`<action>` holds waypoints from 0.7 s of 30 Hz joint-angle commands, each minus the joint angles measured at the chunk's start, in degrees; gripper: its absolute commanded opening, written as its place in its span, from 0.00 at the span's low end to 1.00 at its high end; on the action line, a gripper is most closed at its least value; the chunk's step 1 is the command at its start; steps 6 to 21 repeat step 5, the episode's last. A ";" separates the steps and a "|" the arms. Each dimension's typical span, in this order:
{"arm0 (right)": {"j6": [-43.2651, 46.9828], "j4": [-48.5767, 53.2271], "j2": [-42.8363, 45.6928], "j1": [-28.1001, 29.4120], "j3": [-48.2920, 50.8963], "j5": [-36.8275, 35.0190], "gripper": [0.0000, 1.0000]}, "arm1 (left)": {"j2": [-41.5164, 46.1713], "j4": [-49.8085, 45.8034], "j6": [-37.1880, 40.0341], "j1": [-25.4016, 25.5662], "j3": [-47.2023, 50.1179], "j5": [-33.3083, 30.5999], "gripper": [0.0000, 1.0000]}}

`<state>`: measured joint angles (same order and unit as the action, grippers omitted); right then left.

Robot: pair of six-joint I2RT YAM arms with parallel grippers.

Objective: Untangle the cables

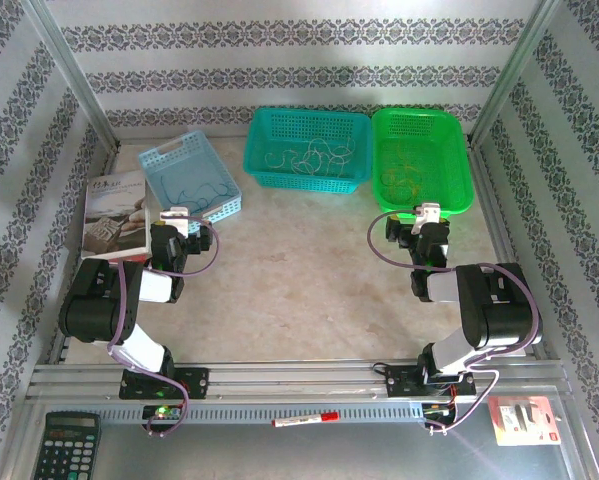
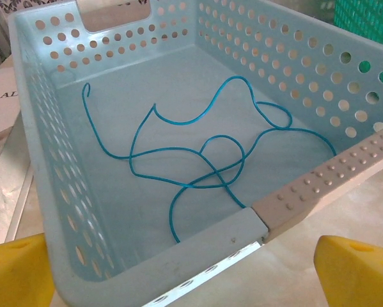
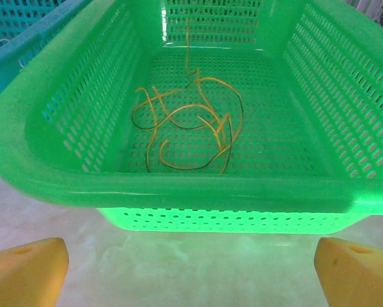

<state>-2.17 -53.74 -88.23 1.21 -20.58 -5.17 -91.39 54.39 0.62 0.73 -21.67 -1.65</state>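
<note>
Currently | left tool [image 2: 186,275] apart | right tool [image 3: 191,275] apart | blue cable [image 2: 178,151] in basket [image 2: 50,128]

Three baskets [image 1: 279,180] line the table's [image 1: 299,280] far edge — cables [image 1: 309,158] in each

This looks like a robot test cell in a lab. Bare aluminium posts [image 1: 74,75] carry panels of striped wallpaper [image 1: 299,38] as makeshift walls around a marble-look counter [image 1: 299,280]. Two robot arms, the left arm [image 1: 109,300] and the right arm [image 1: 484,310], are bolted to slotted metal rails [image 1: 299,378] at its near edge. A light blue basket [image 1: 169,148], a teal basket [image 1: 304,180] and a green basket [image 1: 411,112] hold thin cables [image 2: 218,171]. A calculator [image 1: 65,445], a book [image 1: 116,215] and a marker [image 1: 304,420] lie at the edges.
</note>
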 commanded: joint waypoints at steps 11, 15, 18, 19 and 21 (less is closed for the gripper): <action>0.29 -3.44 1.23 0.70 0.53 -1.42 0.98 | 0.11 0.26 -0.63 -0.55 -0.33 0.75 1.00; 0.29 -3.44 1.23 0.70 0.53 -1.42 0.98 | 0.11 0.26 -0.63 -0.55 -0.33 0.75 1.00; 0.29 -3.44 1.23 0.70 0.53 -1.42 0.98 | 0.11 0.26 -0.63 -0.55 -0.33 0.75 1.00; 0.29 -3.44 1.23 0.70 0.53 -1.42 0.98 | 0.11 0.26 -0.63 -0.55 -0.33 0.75 1.00; 0.29 -3.44 1.23 0.70 0.53 -1.42 0.98 | 0.11 0.26 -0.63 -0.55 -0.33 0.75 1.00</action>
